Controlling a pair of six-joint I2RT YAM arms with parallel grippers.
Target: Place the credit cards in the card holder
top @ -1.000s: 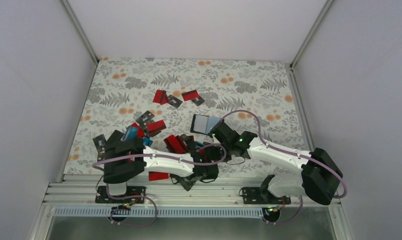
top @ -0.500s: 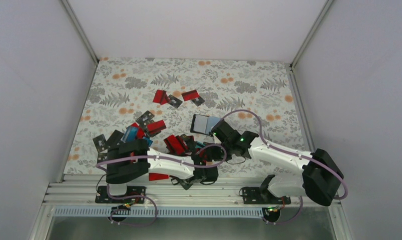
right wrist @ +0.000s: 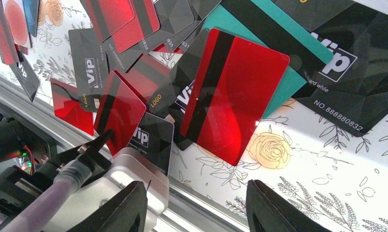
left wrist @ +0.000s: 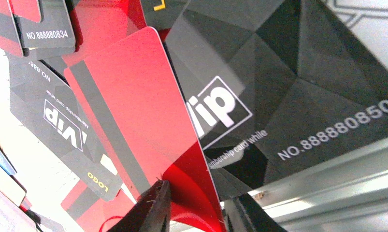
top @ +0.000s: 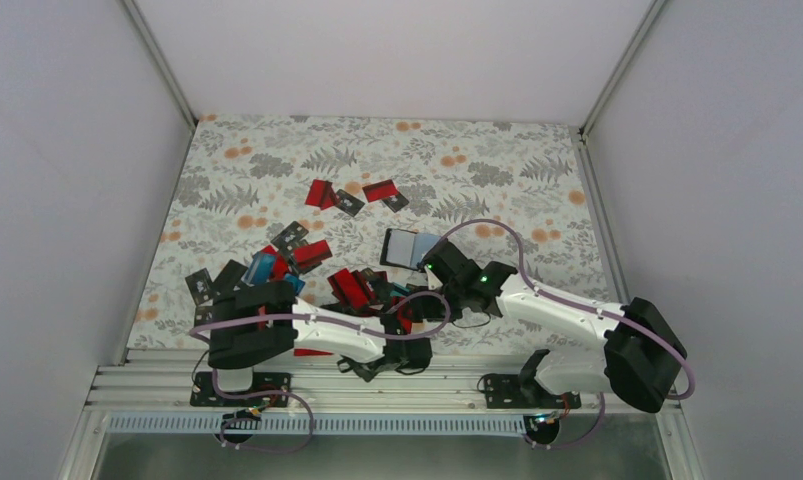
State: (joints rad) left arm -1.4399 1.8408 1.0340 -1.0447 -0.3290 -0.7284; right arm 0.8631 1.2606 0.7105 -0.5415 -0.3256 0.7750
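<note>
Many credit cards lie scattered on the flowered table (top: 497, 160), red, black and teal. My left gripper (left wrist: 197, 193) (top: 405, 322) is near the front edge, closed on a red credit card (left wrist: 148, 111) (right wrist: 119, 113). That card stands tilted on edge and bows between the fingers. A black VIP card (left wrist: 288, 87) lies just behind it. My right gripper (right wrist: 194, 186) (top: 429, 272) hovers open over bare cloth, holding nothing, beside a flat red card (right wrist: 233, 92) that rests on a teal one (right wrist: 279, 58). A black rectangle with a pale face (top: 402, 247), seemingly the card holder, lies just beyond the right gripper.
An aluminium rail (left wrist: 327, 179) (right wrist: 206, 208) runs along the table's near edge, close under both grippers. More cards sit in a left cluster (top: 267, 265) and a small group at the back (top: 352, 195). White walls enclose the table.
The left gripper's jaws have come together onto the red card and its wrist has shifted slightly toward the near edge. The right arm has not moved.
</note>
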